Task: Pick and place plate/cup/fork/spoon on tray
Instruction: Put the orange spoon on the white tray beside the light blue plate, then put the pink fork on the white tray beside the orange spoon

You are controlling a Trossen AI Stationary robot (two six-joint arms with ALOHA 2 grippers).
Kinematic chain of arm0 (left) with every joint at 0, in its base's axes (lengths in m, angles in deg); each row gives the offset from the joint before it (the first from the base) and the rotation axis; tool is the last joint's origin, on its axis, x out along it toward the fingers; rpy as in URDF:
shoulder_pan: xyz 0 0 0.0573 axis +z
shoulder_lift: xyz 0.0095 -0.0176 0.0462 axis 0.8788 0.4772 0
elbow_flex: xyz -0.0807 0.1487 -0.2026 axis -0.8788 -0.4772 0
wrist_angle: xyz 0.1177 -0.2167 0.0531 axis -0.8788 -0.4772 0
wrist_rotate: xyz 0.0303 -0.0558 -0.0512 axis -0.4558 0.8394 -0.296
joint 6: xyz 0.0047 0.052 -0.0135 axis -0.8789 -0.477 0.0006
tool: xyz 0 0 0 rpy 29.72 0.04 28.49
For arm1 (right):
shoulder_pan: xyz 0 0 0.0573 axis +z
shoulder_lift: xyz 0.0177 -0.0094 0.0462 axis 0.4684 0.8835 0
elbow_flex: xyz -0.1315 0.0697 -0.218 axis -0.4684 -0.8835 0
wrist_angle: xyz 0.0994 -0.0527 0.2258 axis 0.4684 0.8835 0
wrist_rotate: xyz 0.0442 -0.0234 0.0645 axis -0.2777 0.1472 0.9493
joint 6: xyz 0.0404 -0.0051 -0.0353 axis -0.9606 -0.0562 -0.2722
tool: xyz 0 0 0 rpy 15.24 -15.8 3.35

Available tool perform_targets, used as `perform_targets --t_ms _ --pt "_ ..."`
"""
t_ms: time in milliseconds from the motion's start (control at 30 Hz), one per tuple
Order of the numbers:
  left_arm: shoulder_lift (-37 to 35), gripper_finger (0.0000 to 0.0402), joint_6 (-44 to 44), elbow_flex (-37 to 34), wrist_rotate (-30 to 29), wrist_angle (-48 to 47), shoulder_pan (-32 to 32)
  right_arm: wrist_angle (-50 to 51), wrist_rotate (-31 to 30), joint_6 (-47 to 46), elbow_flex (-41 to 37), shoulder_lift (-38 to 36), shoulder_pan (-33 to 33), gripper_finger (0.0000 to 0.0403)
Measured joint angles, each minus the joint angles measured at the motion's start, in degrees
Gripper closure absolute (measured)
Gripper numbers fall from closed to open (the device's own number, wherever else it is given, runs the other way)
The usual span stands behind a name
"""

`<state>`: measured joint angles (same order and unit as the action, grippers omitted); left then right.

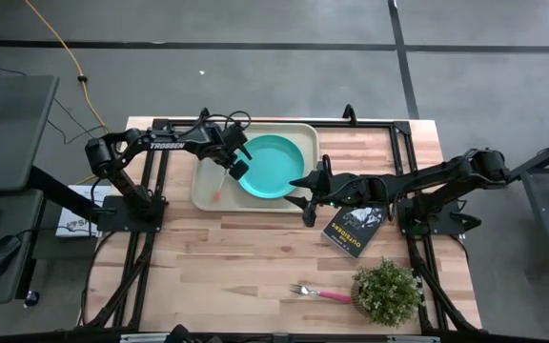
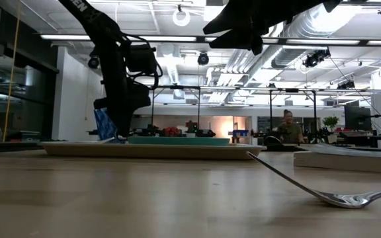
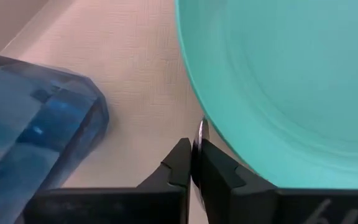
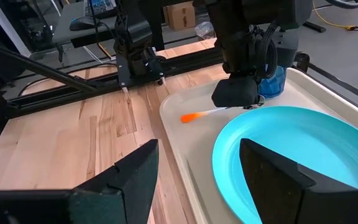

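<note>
Your left pincer (image 1: 229, 164) is pressed together on the silver bowl end of the spoon (image 4: 205, 114), low over the tray (image 1: 203, 186) at the plate's nine o'clock edge. The grip sits right at the bowl, so the orange handle trails away towards seven o'clock across bare tray floor; whether it already touches the floor I cannot tell. That spot looks chosen to lay the spoon just beside the plate (image 1: 276, 165) rather than on it.

The cup (image 3: 33, 118) stands on the tray close by, at roughly ten o'clock from the plate, so you have little room on that side when you let go. The plate fills the tray's right half.

Your right pincer (image 1: 305, 195) hangs spread and empty by the plate's five o'clock rim, apparently waiting.

The fork (image 1: 318, 293) lies well apart on the wooden surface (image 1: 236, 267), towards six o'clock, beside a potted plant (image 1: 387, 292). A black book (image 1: 355, 229) rests between it and the tray. By my reckoning the fork is the last piece to fetch.
</note>
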<state>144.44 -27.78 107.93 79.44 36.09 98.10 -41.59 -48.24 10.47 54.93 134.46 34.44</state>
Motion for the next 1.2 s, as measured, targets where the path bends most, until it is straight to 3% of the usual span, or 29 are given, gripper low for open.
perform_targets --t_ms 833,1200 --pt "-2.1 0.0325 -1.9 1.8 0.2 3.0 -0.6 0.0 0.0 0.1 0.0 0.0 0.0 0.0187" --pt "-11.1 0.0321 -2.3 6.5 8.2 6.3 -4.2 0.0 0.0 1.1 0.0 0.0 0.0 0.0187"
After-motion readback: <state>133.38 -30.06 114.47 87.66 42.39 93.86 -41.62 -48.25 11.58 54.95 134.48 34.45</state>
